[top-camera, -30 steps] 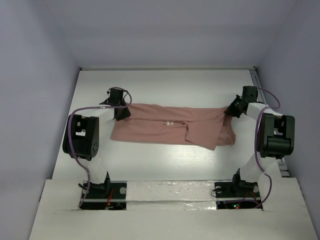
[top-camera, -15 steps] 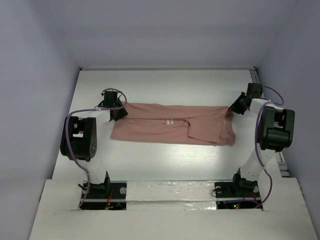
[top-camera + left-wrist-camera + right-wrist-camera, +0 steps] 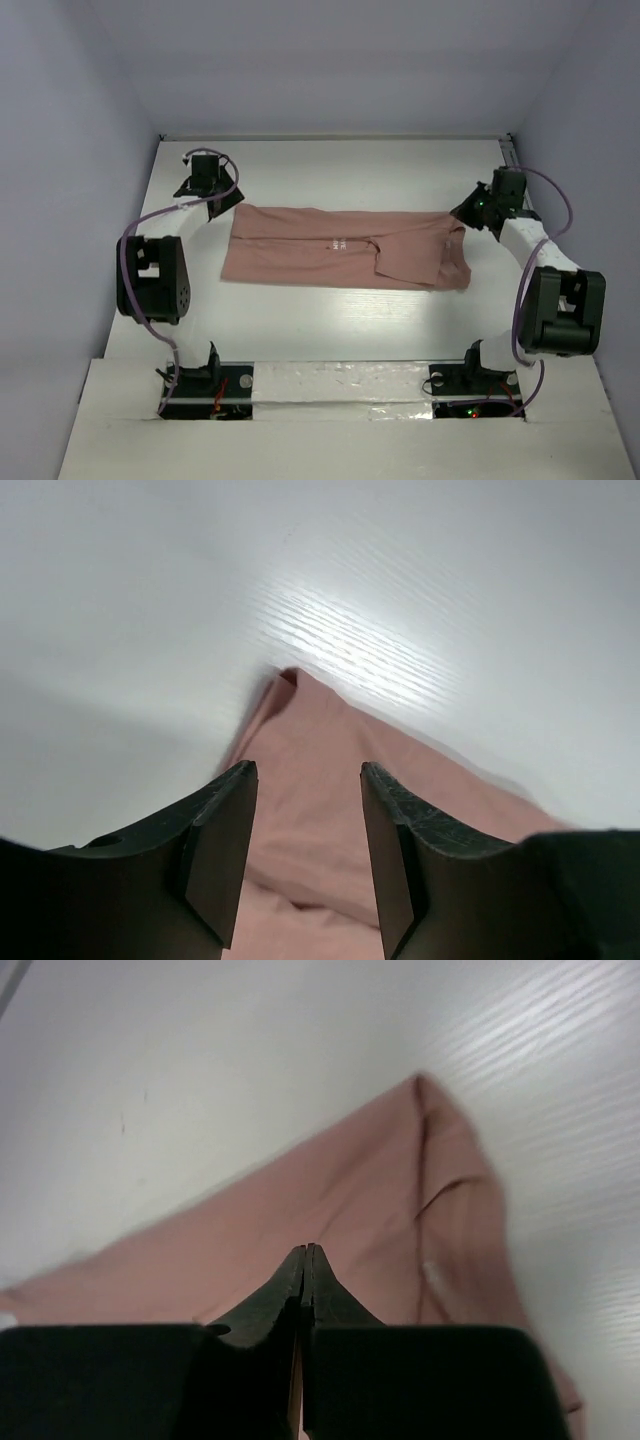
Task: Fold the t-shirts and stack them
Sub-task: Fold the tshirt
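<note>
Top external view: I am finding no text, label, brand, number or sign that can be read. I am making out only a small pale print [image 3: 337, 243] on the chest of the pink t-shirt [image 3: 300, 262], and it is too small to read. Left and right wrist views: the cloth is showing as plain pink, and I am reading nothing on it.
</note>
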You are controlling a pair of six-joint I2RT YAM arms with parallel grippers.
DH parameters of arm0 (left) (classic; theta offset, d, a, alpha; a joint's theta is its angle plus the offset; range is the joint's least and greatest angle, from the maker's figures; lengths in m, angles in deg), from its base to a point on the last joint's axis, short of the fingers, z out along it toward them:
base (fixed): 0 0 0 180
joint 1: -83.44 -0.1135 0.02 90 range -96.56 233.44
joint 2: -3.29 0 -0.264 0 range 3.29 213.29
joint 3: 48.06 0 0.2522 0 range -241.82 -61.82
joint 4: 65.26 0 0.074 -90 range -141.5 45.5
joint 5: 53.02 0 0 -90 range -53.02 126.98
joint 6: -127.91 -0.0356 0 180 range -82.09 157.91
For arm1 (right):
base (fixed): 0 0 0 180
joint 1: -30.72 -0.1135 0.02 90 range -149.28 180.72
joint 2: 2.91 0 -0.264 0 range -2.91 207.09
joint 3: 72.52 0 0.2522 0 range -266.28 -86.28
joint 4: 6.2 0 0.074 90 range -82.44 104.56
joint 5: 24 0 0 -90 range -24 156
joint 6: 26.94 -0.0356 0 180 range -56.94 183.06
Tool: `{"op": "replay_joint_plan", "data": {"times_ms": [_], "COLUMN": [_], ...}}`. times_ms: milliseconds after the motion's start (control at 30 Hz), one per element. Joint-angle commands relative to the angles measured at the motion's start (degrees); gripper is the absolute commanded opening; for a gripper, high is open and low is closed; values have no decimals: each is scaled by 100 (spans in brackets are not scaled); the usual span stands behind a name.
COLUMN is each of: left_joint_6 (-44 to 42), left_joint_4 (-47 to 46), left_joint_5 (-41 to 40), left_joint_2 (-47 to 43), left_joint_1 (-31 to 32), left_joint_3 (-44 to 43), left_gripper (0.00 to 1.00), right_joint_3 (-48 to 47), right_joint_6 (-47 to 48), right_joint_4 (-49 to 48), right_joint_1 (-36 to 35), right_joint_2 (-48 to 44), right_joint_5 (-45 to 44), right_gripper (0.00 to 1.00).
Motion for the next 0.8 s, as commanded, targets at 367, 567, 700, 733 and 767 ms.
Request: {"op": "replay_joint_plan", "data": {"times_ms": [367,567,700,733,767], "left_joint_6": [-359,-280,-192,-174,-157], "left_joint_4": [-92,-303,-207,-128,-58], "left_joint_5": [77,306,-98,-177,-299], "left_joint_2": [1508,1552,1360,1324,1297], "left_joint_1": [-52,-52,-114,-114,-166], "left_joint_3": [-751,-479,-313,-303,-312], "left_gripper": [46,20,0,0,0], "right_joint_3": [1329,1276,1293,1285,1285], "right_joint_6": [-270,-245,-227,-209,-174], "right_joint_4": [-281,-335,-335,-318,-300], "right_joint_1": [-355,-355,-284,-223,-223], "right_joint_2": [94,209,209,209,201], "right_joint_5": [-176,-316,-465,-553,-580], "right_gripper": [29,5,0,0,0]}}
